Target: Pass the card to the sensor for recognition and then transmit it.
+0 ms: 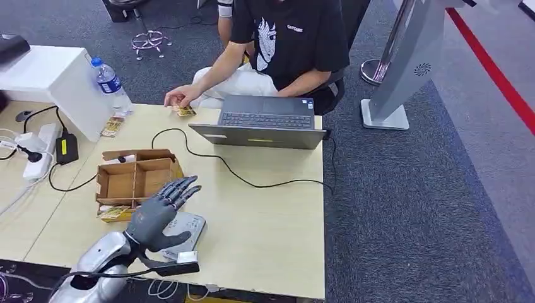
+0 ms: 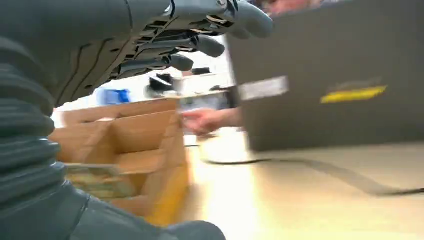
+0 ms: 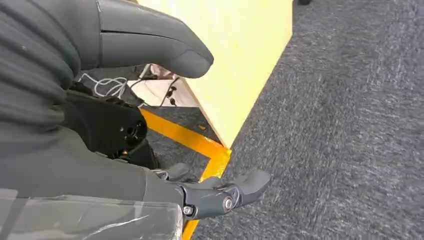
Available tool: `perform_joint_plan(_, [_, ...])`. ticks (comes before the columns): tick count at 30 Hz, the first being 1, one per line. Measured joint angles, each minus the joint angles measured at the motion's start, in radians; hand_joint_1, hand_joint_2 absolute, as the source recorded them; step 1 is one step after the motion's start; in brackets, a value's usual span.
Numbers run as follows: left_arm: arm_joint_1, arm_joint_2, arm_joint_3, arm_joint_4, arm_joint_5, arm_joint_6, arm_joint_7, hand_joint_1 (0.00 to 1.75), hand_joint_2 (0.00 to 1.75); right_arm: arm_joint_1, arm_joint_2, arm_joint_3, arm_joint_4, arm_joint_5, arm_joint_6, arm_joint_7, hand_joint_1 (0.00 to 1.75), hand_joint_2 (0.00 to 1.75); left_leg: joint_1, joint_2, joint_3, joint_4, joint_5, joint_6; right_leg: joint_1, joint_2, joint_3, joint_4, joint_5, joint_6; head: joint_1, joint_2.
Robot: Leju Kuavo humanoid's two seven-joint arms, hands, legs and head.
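Observation:
My left hand (image 1: 161, 211) hovers with fingers stretched out and nothing in it, over the near edge of the table. Under it lies the flat grey sensor (image 1: 188, 228), partly covered by the palm. Just beyond the fingers stands an open cardboard box (image 1: 135, 180) with compartments, and yellowish cards (image 1: 115, 213) lie in its near corner. In the left wrist view the left hand (image 2: 150, 45) reaches above that box (image 2: 125, 145) and its cards (image 2: 95, 180). A person across the table holds another card (image 1: 185, 112). My right hand (image 3: 165, 125) hangs beside the table, fingers apart, holding nothing.
An open laptop (image 1: 265, 123) faces the person, its black cable (image 1: 252, 183) running across the table. A water bottle (image 1: 110, 82), a power strip (image 1: 38, 148) and a loose card pack (image 1: 112, 126) sit at the far left. Grey carpet lies to the right.

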Motion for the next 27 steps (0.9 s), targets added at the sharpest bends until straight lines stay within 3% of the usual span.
perform_joint_plan(5, [0.003,0.03,0.008,0.013,-0.216,0.089,0.148,0.0,1.75,-0.003,0.0,-0.008,0.0,-0.007,-0.007,-0.006,0.0,1.75,0.0,-0.001,-0.001,0.0,0.0,0.0,0.0,-0.002,0.0,0.0,0.0,0.0,0.0,0.0])
perform_joint_plan(8, [-0.008,0.03,0.019,0.038,-0.273,0.099,0.188,0.0,1.75,-0.003,0.0,-0.014,0.0,-0.008,-0.007,-0.009,0.0,1.75,0.0,-0.001,-0.001,0.0,0.001,0.0,-0.001,-0.002,0.0,0.0,0.001,0.001,0.001,0.0])
perform_joint_plan(24, [-0.026,0.015,0.083,0.13,-0.299,0.104,0.186,0.0,1.75,-0.005,0.0,-0.021,0.0,0.003,-0.007,-0.008,0.0,1.75,0.0,-0.001,-0.001,0.0,0.001,0.0,0.0,-0.002,0.0,0.0,0.001,0.001,0.0,0.0])
perform_joint_plan(25, [-0.026,0.014,0.084,0.133,-0.299,0.104,0.186,0.44,1.75,-0.005,0.0,-0.021,0.0,0.003,-0.007,-0.008,0.0,1.75,0.0,-0.001,-0.001,0.0,0.001,0.0,0.0,-0.002,0.0,0.0,0.001,0.001,0.0,0.0])
perform_joint_plan(26, [-0.026,0.013,0.085,0.135,-0.299,0.103,0.183,1.64,1.75,-0.005,0.0,-0.022,0.0,0.003,-0.007,-0.008,0.0,1.75,0.0,-0.001,-0.001,0.0,0.001,0.0,0.0,-0.002,0.0,0.0,0.001,0.001,0.0,0.0])
perform_joint_plan(27, [-0.025,0.013,0.087,0.136,-0.299,0.103,0.181,1.75,1.75,-0.005,0.0,-0.022,0.0,0.003,-0.007,-0.008,0.0,1.75,0.0,-0.001,-0.001,0.0,0.001,0.0,-0.001,-0.002,0.0,0.0,0.001,0.001,0.0,0.0])
